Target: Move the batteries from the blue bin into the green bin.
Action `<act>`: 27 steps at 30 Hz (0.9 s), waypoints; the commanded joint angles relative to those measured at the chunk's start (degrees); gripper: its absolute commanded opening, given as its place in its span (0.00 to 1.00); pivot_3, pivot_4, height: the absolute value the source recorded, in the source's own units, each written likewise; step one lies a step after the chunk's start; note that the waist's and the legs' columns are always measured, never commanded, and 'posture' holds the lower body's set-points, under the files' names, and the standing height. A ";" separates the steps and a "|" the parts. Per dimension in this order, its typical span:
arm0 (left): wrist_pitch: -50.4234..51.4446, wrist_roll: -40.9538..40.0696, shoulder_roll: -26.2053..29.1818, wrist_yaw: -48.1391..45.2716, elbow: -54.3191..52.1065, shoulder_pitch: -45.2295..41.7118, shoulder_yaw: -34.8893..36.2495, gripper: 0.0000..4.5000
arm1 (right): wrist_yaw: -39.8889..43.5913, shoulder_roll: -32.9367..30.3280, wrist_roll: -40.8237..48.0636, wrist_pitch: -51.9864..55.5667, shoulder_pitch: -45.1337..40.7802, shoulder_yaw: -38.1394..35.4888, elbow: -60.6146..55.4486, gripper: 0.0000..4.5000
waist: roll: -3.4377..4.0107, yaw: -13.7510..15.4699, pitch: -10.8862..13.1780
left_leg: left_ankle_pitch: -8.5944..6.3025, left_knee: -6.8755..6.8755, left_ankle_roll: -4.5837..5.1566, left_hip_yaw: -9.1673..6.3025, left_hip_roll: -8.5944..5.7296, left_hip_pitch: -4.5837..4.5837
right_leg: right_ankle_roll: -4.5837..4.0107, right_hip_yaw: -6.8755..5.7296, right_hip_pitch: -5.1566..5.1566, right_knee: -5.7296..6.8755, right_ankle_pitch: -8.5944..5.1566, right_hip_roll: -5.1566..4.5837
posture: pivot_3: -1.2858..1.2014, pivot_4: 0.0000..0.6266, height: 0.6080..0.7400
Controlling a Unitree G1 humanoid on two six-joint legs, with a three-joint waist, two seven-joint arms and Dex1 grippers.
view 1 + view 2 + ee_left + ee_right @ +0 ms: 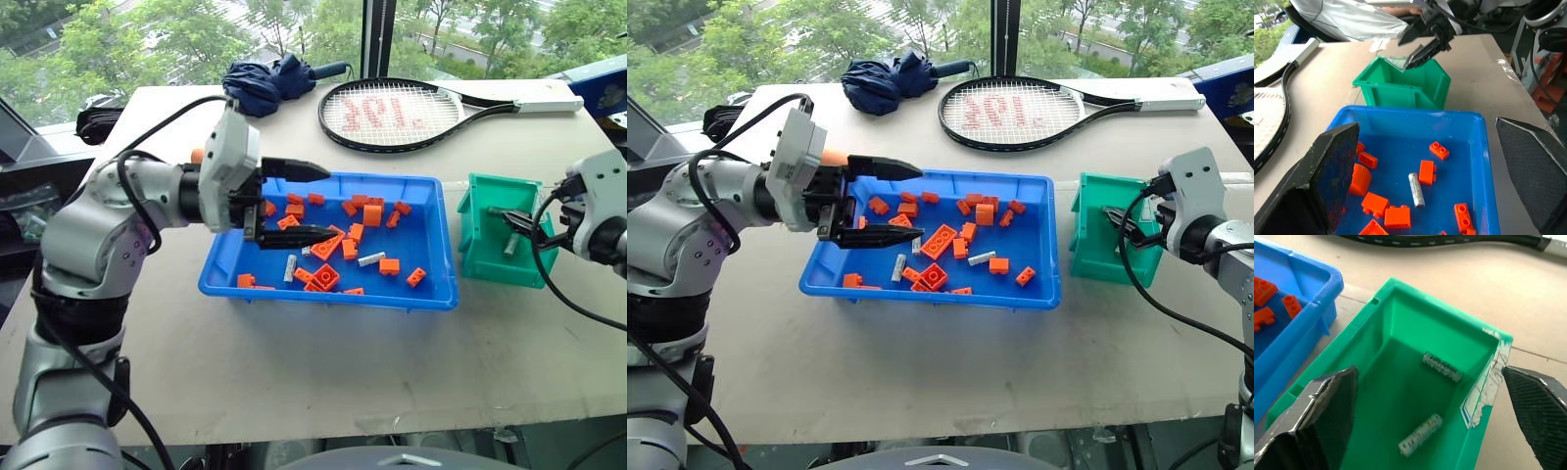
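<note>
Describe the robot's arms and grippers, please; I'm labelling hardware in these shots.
Both arms are silver-grey with rounded joint housings and loose black cables looping along them. Each wrist carries a boxy white-grey housing. The left gripper and right gripper each have two tapered black fingers; the wrist views show finely textured pads.

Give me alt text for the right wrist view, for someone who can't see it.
The open right gripper hangs over the green bin, where two batteries lie apart on the bottom. A corner of the blue bin holding orange bricks sits beside it on the table.
</note>
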 commanded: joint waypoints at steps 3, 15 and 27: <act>-3.73 3.41 7.26 -4.82 0.32 6.88 4.25 1.00 | 8.86 0.59 4.47 -6.09 -8.36 10.73 -0.96 0.99 | 0.01 -0.28 0.00 | 0.00 -0.04 0.01 0.00 0.04 0.04 | -0.01 0.01 0.00 0.00 0.00 0.03 | 0.52 0.24 1.00; -0.11 0.94 11.97 -2.38 -8.23 19.33 14.44 1.00 | 27.85 5.30 -8.49 -23.82 -21.81 43.38 17.96 0.99 | -0.13 0.73 0.09 | 0.00 0.08 0.00 -0.13 -0.01 -0.20 | 0.00 -0.20 -0.05 -0.15 0.00 -0.14 | 0.52 0.24 1.00; 3.28 -0.74 13.77 -0.28 -11.38 21.38 17.04 1.00 | 30.55 12.18 -18.26 -25.50 -25.51 51.79 26.95 0.67 | -0.12 0.24 0.09 | 0.05 0.07 -0.09 -0.24 -0.01 -0.18 | -0.01 -0.28 -0.08 -0.05 0.00 -0.11 | 0.52 0.24 1.00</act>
